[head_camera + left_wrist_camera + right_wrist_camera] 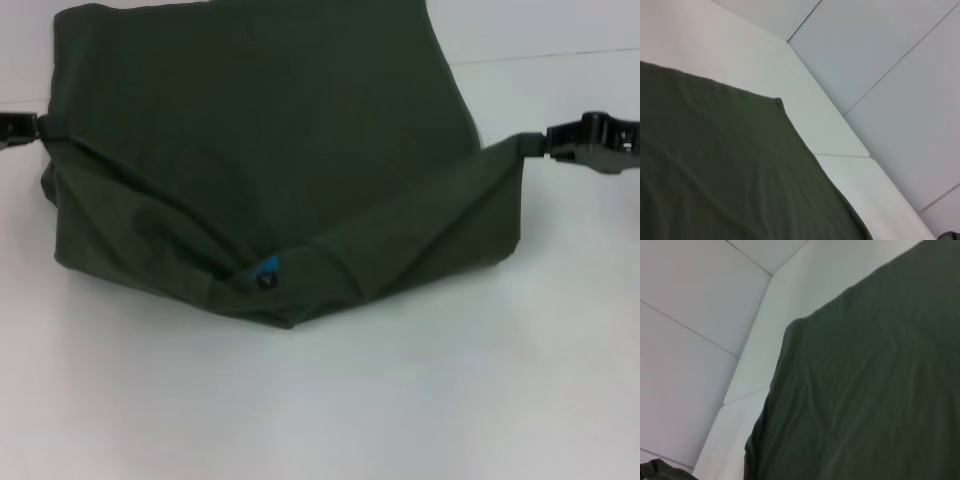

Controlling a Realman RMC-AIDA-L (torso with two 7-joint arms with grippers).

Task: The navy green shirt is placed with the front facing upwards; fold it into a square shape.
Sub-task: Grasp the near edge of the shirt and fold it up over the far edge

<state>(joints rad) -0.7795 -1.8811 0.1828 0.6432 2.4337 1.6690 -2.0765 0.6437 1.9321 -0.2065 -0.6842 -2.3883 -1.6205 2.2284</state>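
The navy green shirt [280, 150] lies on the white table with its plain dark reverse showing and its near part folded up in slanting creases. A small blue neck label [266, 270] peeks out at the near fold. My left gripper [40, 128] is shut on the shirt's left edge, which is pulled taut toward it. On the opposite side, my right gripper [548, 143] is shut on the right corner of the cloth. The left wrist view shows shirt cloth [730, 170] with one corner on the table. In the right wrist view the shirt [865, 390] fills most of the frame.
The white table [320, 400] stretches in front of the shirt. Pale panelled walls [890, 75] stand behind the table's far edge, and a seam in the white surface [840, 156] shows beyond the cloth.
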